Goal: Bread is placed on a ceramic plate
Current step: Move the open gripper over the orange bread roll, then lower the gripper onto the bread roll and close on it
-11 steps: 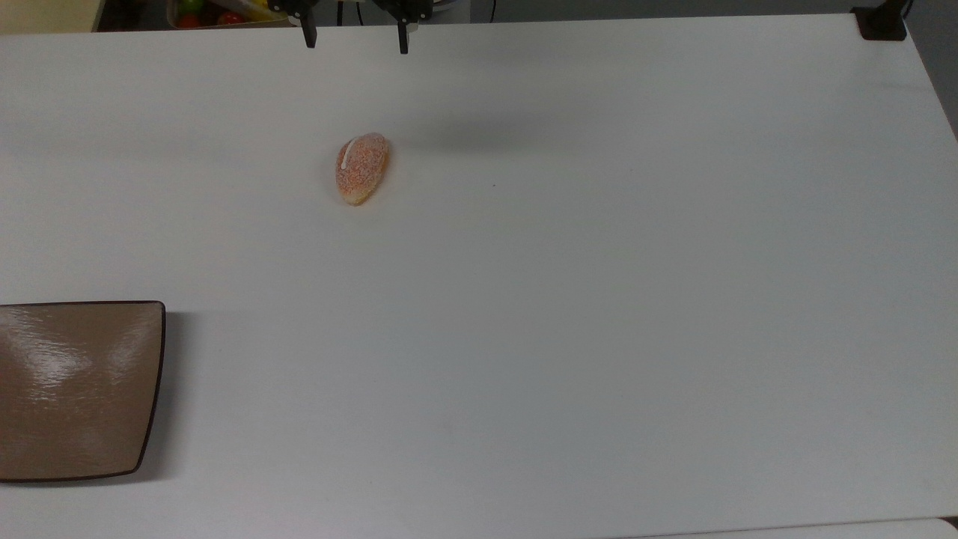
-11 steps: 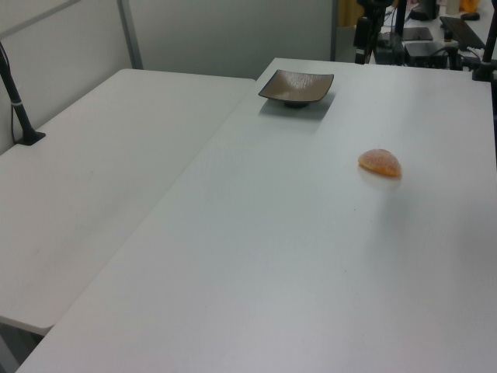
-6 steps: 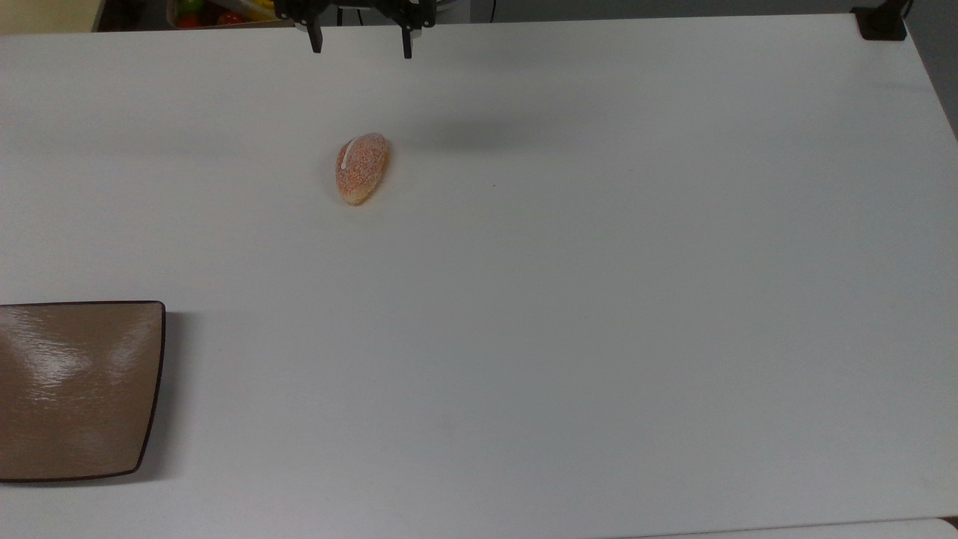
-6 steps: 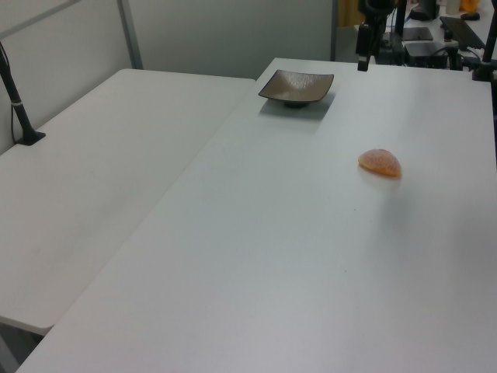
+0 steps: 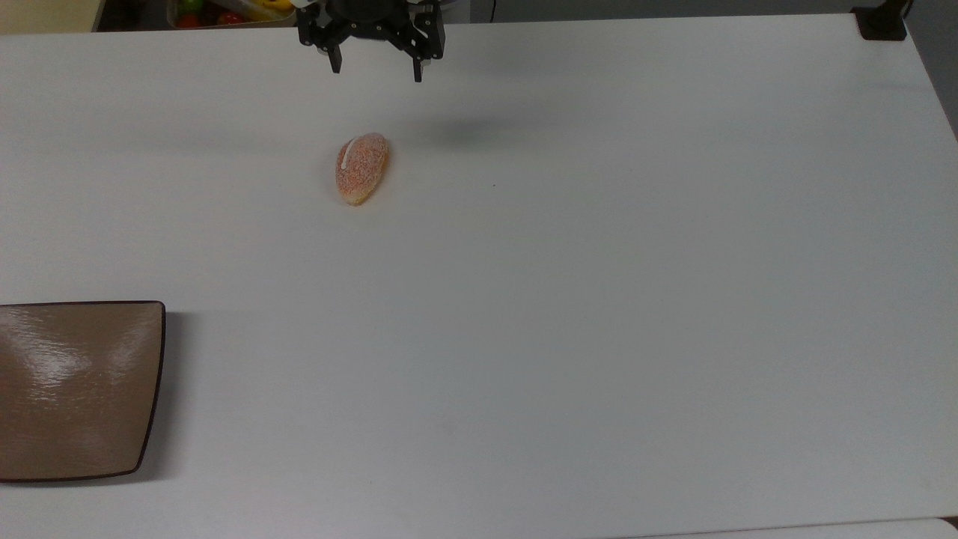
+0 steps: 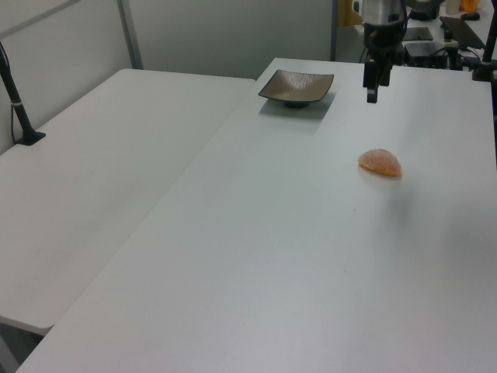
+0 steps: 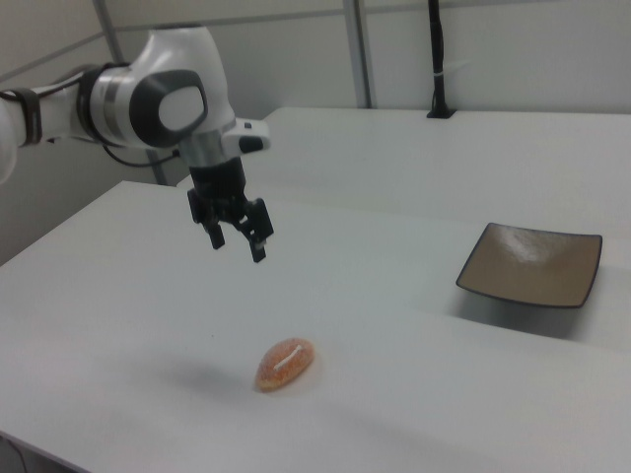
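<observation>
**Even, soft light with faint shadows**

Bright, diffuse overhead light falls on the white bench (image 5: 599, 299), which shows a slight bluish cast in the top view. A soft grey smudge of shadow lies on it to the top view's right of the bread (image 5: 361, 168). The ceramic plate (image 5: 75, 389) carries streaky white glare and casts a dim shadow along its right edge in the top view. The left and right views look softer and grainier.
</observation>
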